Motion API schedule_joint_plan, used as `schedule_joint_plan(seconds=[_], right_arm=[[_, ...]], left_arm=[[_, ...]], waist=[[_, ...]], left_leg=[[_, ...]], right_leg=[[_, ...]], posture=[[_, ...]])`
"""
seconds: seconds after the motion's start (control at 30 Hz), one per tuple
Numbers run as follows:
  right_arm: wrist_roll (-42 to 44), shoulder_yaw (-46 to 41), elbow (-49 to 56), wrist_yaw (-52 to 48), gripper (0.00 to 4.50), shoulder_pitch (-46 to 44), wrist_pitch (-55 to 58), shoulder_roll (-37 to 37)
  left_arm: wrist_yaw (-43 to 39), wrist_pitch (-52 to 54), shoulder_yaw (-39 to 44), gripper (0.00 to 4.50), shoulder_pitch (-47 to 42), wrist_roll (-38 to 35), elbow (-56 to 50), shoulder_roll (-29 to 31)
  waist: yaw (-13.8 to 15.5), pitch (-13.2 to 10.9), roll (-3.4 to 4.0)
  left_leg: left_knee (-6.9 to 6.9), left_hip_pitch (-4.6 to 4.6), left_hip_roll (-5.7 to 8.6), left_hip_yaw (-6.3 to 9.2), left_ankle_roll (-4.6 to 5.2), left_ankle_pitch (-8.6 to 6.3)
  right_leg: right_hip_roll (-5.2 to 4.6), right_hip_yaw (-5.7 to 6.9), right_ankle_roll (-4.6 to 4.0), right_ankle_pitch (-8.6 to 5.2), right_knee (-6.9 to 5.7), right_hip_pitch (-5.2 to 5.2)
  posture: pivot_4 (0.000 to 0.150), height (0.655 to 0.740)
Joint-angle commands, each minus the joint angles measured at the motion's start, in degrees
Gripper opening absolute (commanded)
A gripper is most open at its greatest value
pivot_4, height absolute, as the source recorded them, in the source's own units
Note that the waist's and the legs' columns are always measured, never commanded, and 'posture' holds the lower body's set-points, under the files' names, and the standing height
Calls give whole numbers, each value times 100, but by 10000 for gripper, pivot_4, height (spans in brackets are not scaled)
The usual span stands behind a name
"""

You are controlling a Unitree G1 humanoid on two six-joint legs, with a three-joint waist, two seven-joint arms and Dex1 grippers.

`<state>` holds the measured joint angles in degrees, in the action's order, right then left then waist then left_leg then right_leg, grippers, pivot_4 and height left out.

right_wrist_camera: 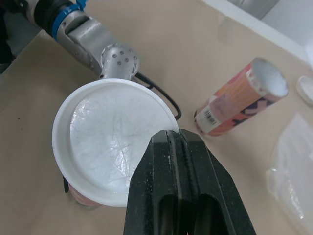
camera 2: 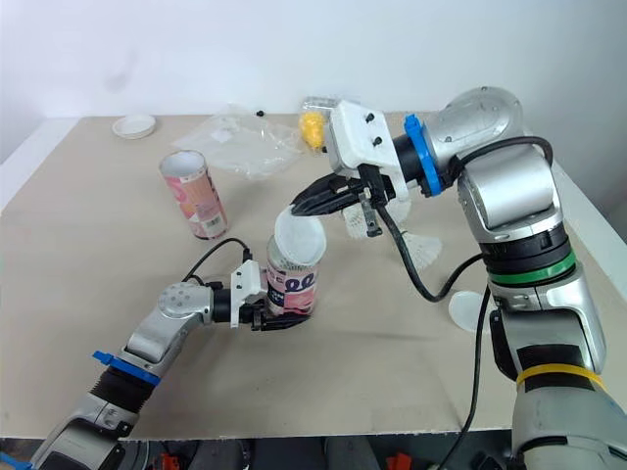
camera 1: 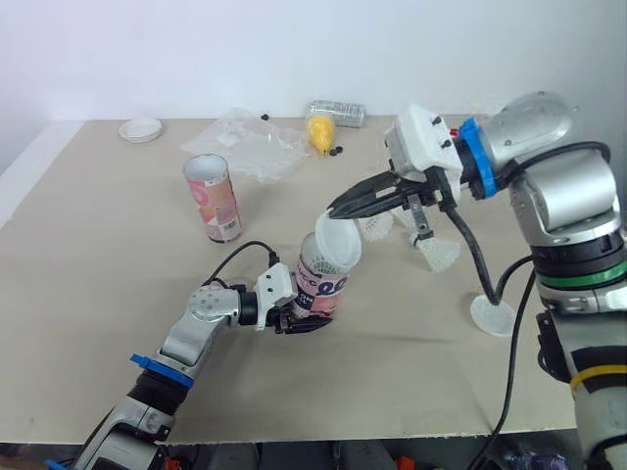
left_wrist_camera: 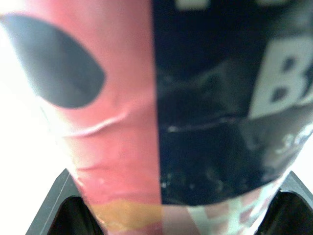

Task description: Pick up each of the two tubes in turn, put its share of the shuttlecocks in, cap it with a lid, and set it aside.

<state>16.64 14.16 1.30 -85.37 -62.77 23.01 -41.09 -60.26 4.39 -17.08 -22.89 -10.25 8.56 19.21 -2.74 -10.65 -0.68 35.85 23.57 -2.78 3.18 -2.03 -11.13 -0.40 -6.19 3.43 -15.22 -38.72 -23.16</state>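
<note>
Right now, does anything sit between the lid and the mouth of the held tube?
Nothing visible: the right gripper holds the lid tilted at the rim of the tube in the left gripper.

Lab: plain tbl (camera 1: 98,294), white wall (camera 1: 294,49)

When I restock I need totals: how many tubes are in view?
2. One tube is held by the left tool toward the table's front, the right tool holding a lid at its mouth. The other tube stands open farther back on the left. None seems hidden.
</note>
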Motion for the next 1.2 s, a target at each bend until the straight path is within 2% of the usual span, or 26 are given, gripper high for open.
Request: schedule_joint_plan(seconds=[0.03,0.47,1.2], right_arm=[[-86,60,206,10,1152,28,-238,36],[-499,242,-226,-68,1152,-28,-976,101],[-804,517,-240,-182,1152,78,-1417,150]], left_arm=[[-70,285,-237,30486,225,178,355,75],[-38,337,-217,30486,260,157,313,67],[0,416,-176,30486,267,122,306,49]], waist=[[0,0,0],[1,0,0],[2,0,0]], left_leg=[[0,0,0,0,0,0],[-1,-2,0,0,0,0],[-2,-3,0,0,0,0]], right_leg=[[0,0,0,0,0,0],[0,0,0,-1,0,1],[-1,0,0,-1,1,4]], posture=[[1500,7400],[1500,7400],[1500,7400]])
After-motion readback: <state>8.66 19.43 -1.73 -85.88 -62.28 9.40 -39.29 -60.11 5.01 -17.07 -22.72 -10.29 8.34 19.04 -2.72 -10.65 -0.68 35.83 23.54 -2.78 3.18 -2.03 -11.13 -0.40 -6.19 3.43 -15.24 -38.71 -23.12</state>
